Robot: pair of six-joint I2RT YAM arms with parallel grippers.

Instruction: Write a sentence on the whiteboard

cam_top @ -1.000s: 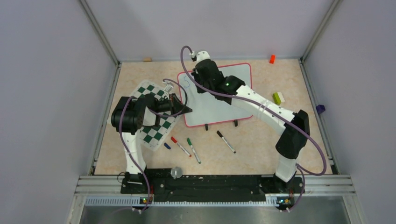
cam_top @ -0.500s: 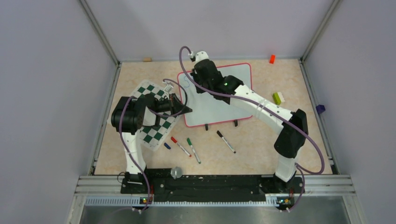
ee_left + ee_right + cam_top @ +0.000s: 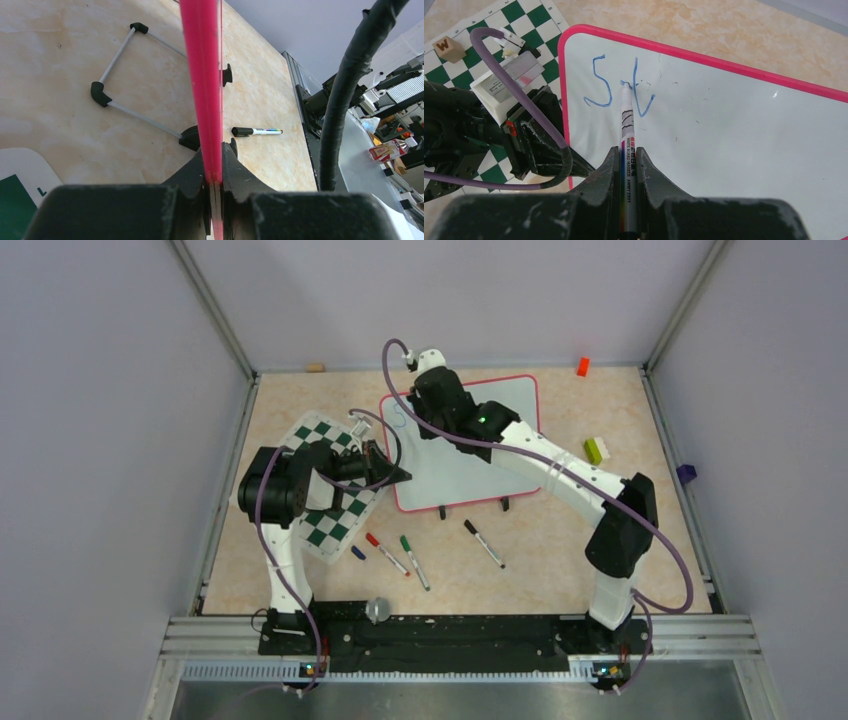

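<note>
The beige table bears a checkered mat, the stand-propped whiteboard, a red marker and a green marker.

So the left arm sits tucked in low, left gripper pinched tight on the whiteboard edge, while the right arm reaches way out across, right gripper clamped around a marker.

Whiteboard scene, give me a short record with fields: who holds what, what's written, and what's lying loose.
right fingers: shut on the marker, tip on the whiteboard
left fingers: shut on the whiteboard's pink frame edge
sentence: two blue letters, roughly "St", near a corner
loose on table: red marker, green marker, black marker
under left arm: chessboard mat
</note>
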